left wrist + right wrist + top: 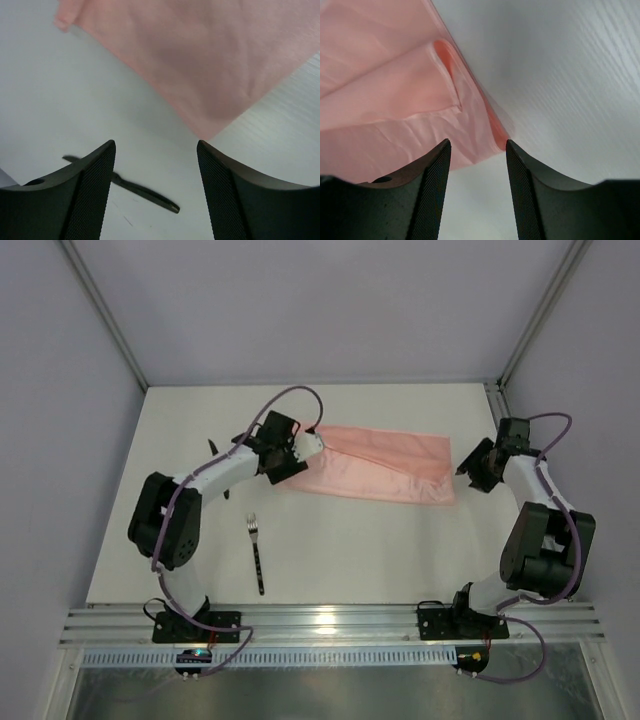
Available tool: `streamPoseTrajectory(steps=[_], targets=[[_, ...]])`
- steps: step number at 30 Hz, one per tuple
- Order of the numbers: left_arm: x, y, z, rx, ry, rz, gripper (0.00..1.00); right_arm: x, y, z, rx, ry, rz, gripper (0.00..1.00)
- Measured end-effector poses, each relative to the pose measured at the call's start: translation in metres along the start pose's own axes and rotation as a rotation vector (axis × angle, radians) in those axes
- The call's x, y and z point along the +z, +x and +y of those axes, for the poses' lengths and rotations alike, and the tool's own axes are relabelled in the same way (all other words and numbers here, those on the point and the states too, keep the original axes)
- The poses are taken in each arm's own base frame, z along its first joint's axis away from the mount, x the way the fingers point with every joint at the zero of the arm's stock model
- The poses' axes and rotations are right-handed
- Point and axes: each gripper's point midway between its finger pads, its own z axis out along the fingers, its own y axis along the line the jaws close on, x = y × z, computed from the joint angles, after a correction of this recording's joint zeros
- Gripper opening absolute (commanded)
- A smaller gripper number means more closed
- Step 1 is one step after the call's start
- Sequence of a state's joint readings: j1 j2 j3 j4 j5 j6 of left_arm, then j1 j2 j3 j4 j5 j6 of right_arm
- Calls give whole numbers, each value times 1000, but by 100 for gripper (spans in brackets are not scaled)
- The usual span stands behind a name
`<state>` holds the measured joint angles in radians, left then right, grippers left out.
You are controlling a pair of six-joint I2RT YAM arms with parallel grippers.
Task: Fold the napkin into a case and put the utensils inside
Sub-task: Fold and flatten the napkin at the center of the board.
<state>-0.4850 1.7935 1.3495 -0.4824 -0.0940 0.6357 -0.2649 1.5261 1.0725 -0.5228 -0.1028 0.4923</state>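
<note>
The pale-pink napkin (385,468) lies folded into a long band across the middle of the table. My left gripper (303,452) hovers at its left end, open and holding nothing; in the left wrist view the napkin (200,55) has one corner just ahead of that gripper (156,145). My right gripper (463,468) is at the napkin's right end, open too, with the layered cloth corner (470,125) just beyond its fingertips (477,142). The fork (257,552) lies near the left arm. The black knife (145,192) lies on the table under the left gripper, mostly hidden by the arm in the top view.
White tabletop with a metal rail (330,625) along the near edge and grey walls around. The left arm's elbow (165,520) stands just left of the fork.
</note>
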Motion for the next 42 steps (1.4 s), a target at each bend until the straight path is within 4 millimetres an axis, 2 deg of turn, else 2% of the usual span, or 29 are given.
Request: streamPoseTrajectory(steps=[4,5,7,9,10,11,12,13,14,15,20,23,26,28,29,30,31,34,36,38,40,42], targets=[[34,36,-58,183,105,109,70,22,55,-28,8,54,159,52],[39,39,-63,222,106,134,69,28,64,-32,10,60,192,52],[43,22,-57,233,61,89,67,36,74,-35,12,62,236,51],[51,20,-52,231,36,82,56,41,76,-32,10,40,244,48],[53,21,-50,238,24,87,50,42,75,-31,8,33,241,42],[55,21,-48,239,18,85,37,42,75,-31,5,25,239,36],[56,22,-49,238,17,86,30,43,76,-30,2,18,238,29],[58,24,-50,240,19,89,22,44,78,-30,1,11,242,15],[59,28,-52,247,23,97,4,44,79,-30,-5,7,245,9],[59,30,-53,246,26,101,0,44,82,-30,-2,2,251,4],[56,36,-59,255,39,106,0,40,88,-31,-1,-9,252,4],[38,51,-73,245,85,106,0,25,100,-37,-1,-8,246,4],[8,65,-91,243,147,95,0,3,109,-39,-2,-14,208,4],[-13,68,-99,236,168,69,2,-11,114,-40,0,-23,174,21],[-23,70,-102,235,177,57,23,-16,115,-41,5,-22,156,32],[-32,71,-106,238,190,50,38,-21,116,-43,12,-16,139,44],[-39,72,-110,243,205,42,57,-26,115,-45,15,-11,121,46],[-58,78,-122,233,261,40,67,-38,114,-47,16,-8,87,47],[-69,80,-127,216,292,40,68,-45,110,-46,11,-14,59,47],[-81,76,-122,170,313,22,57,-53,108,-43,0,-20,41,41],[-91,69,-99,74,296,-7,44,-59,101,-35,-20,-43,19,36],[-97,58,-57,-26,210,-53,44,-60,98,-26,-44,-68,15,33]])
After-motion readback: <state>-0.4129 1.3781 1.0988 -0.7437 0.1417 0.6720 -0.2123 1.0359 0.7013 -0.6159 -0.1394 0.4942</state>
